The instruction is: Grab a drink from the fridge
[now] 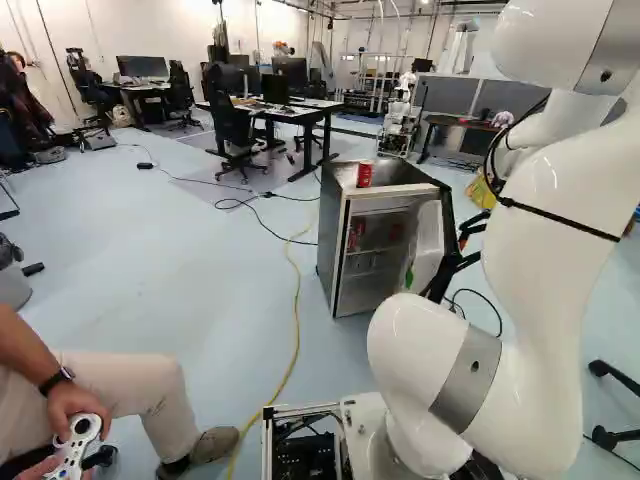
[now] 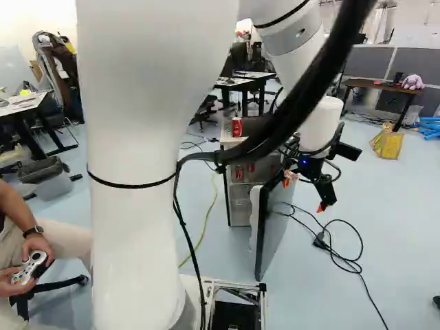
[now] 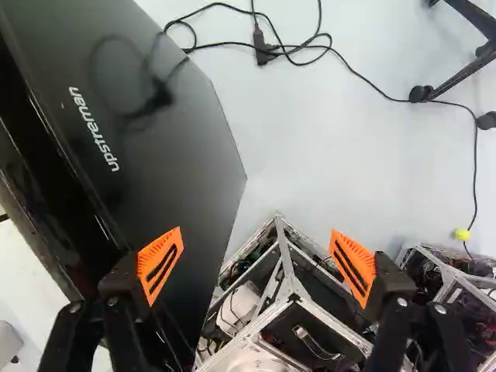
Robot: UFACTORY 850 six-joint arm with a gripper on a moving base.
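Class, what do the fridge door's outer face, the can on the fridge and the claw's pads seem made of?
Door face: dark, glossy metal or glass, perhaps; it mirrors a cable.
Can: probably painted metal, red; drinks-can shape.
Pads on the claw: orange plastic or rubber, unsure; ribbed and slotted.

Bright, diffuse light fills the room; soft glare whitens the floor [image 3: 333,143]; the glossy fridge door [image 3: 174,132] mirrors a cable [image 3: 221,44].

A white wall [image 1: 170,30] is rising at the upper left of the left base view, beyond a pale floor [image 1: 150,230]. Near the upper middle, a black chair [image 1: 232,118] is standing beside a desk [image 1: 315,104]. At the upper right of the right base view, grey partitions [image 2: 370,63] are standing behind a brown desk [image 2: 381,85].
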